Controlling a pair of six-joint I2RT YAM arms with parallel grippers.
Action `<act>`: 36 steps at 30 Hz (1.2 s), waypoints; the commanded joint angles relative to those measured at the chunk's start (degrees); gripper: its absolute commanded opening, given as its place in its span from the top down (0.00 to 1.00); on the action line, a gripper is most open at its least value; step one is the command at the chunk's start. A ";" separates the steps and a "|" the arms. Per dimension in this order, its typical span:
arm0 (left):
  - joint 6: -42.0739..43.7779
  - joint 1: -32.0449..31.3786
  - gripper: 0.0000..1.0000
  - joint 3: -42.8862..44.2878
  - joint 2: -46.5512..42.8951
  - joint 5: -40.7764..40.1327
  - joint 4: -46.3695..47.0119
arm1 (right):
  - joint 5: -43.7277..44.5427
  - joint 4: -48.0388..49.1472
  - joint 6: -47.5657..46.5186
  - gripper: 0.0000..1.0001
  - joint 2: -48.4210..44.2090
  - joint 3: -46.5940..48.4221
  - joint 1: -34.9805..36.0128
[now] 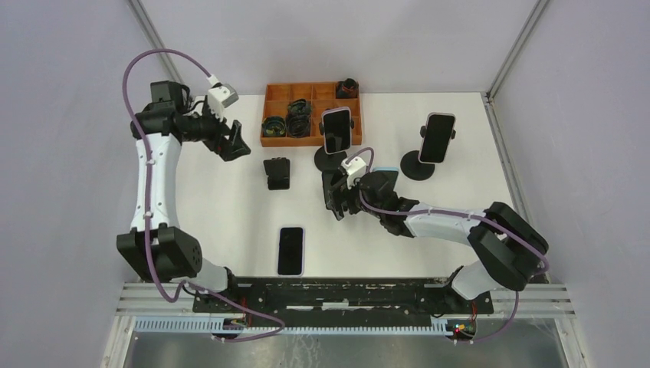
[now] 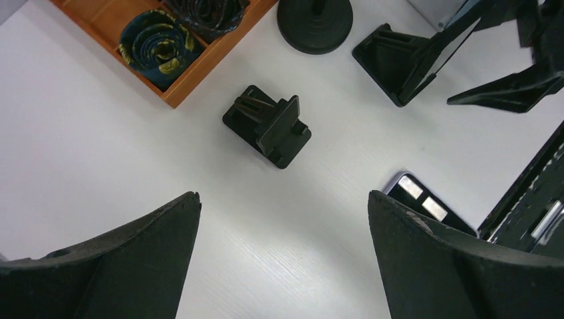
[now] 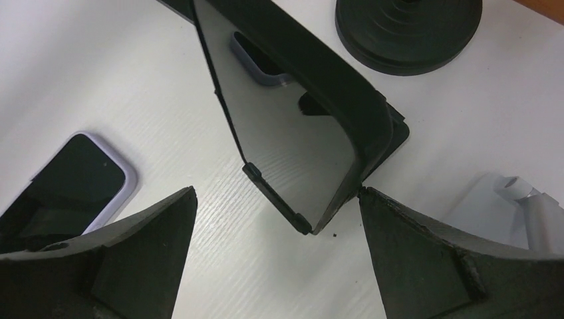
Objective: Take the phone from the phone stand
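Observation:
A dark glossy phone [image 3: 292, 146] leans on a black wedge stand [image 3: 376, 126] just ahead of my right gripper [image 3: 278, 199]. The right gripper is open and empty, with its jaws on either side of the phone's lower corner. The right fingertip [image 3: 372, 199] touches or nearly touches the stand's edge. In the top view the right gripper [image 1: 335, 203] hides this stand. The stand [image 2: 392, 60] also shows in the left wrist view. My left gripper [image 1: 234, 144] is open and empty, high at the far left [image 2: 284, 219].
Two more phones stand on round-base holders [image 1: 337, 130] [image 1: 437, 138]. A lavender phone [image 1: 290, 251] lies flat near the front edge. An empty small black stand [image 1: 277, 172] sits mid-table. An orange tray [image 1: 306, 142] with coiled straps is at the back.

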 commanded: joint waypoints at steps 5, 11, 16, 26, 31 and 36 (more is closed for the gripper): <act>-8.36 1.53 0.00 -2.83 -6.22 4.61 0.23 | 2.22 8.42 -0.87 0.02 6.74 3.32 -1.04; -2.49 1.56 0.00 -2.69 -4.33 7.55 -7.09 | -1.72 14.30 -0.55 0.03 9.58 1.44 -2.11; 0.68 1.52 0.00 -3.40 -3.08 10.75 -11.12 | -4.55 18.52 0.03 0.13 11.08 0.93 -2.24; 4.14 1.44 0.00 -5.81 -5.55 13.12 -12.66 | -7.22 23.43 2.20 0.53 10.26 -1.65 -2.47; 6.18 1.29 0.00 -9.82 -7.46 14.51 -12.64 | -8.54 24.34 3.01 0.90 8.48 -2.57 -2.45; 12.89 0.55 0.00 -16.34 -11.66 17.86 -12.61 | -13.84 25.00 6.08 1.00 5.80 -3.16 -2.24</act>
